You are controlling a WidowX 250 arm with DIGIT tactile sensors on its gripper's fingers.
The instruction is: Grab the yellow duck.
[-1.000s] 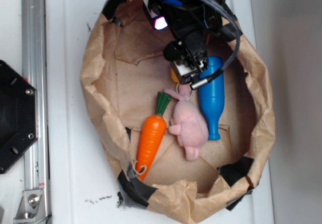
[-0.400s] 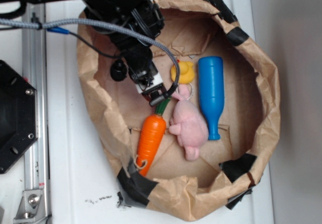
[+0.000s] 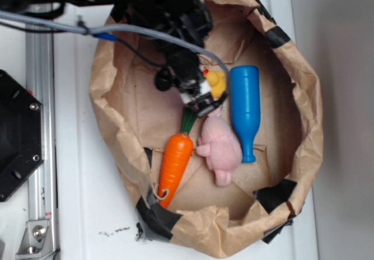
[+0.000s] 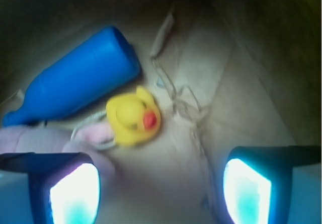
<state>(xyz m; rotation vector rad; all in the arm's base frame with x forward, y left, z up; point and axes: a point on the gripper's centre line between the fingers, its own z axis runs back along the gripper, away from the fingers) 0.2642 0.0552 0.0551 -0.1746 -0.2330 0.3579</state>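
Spread wide and empty, the gripper (image 4: pixel 161 186) hangs inside the paper bag (image 3: pixel 304 125). Ahead of its fingertips (image 4: pixel 75 194) sits the yellow duck (image 4: pixel 133 116), with the blue bottle (image 4: pixel 75 90) just beyond, close to the duck.

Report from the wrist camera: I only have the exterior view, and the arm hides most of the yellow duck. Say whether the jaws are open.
Observer: Open. The gripper stands wide; the yellow duck sits ahead of the gap, beyond the fingertips, not gripped.
Operator: Name what crowds it.
Observer: The blue bottle lies close beside it; I cannot tell whether they touch.
Operator: Check its other side.
Observer: The pink plush lies there, its ear reaching the duck.
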